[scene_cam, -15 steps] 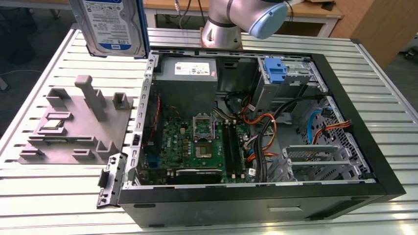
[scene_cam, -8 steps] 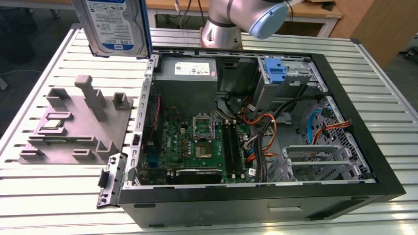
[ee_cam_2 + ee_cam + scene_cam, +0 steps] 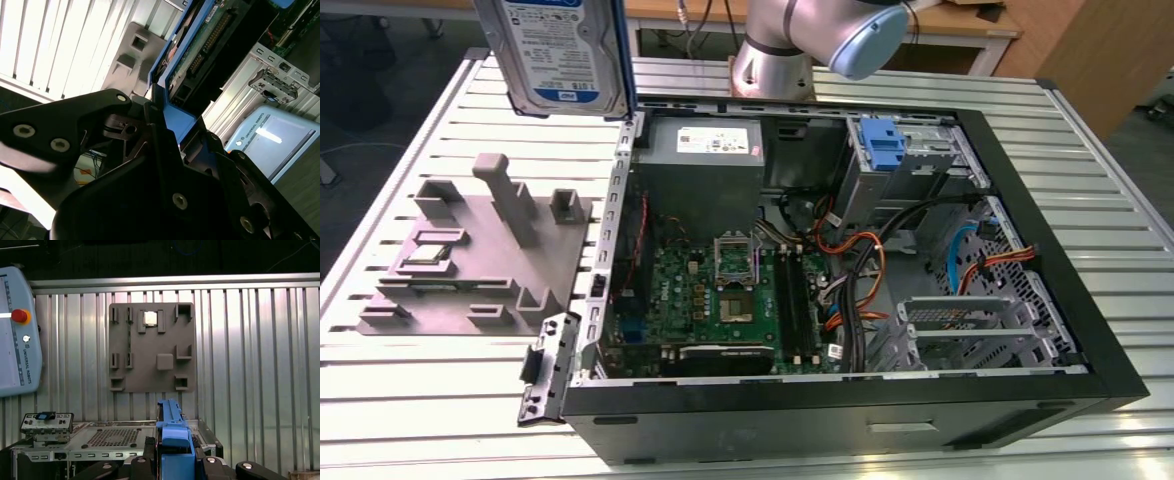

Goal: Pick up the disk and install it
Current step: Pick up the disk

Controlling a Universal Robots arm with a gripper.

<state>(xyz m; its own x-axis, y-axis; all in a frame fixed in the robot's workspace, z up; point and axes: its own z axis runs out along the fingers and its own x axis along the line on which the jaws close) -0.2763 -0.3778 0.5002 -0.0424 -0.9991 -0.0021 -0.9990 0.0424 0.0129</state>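
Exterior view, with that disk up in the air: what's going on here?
The arm has the disk lifted off the table. In the second wrist view, its gripper is shut on the disk's blue side rail. The disk hangs toward the exterior view's left of the open case, above the area of the grey fixture. It is picked up but not yet installed in the case.

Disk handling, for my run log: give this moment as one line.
tool: shut on disk | disk: held upright, outside computer case | install: not yet done
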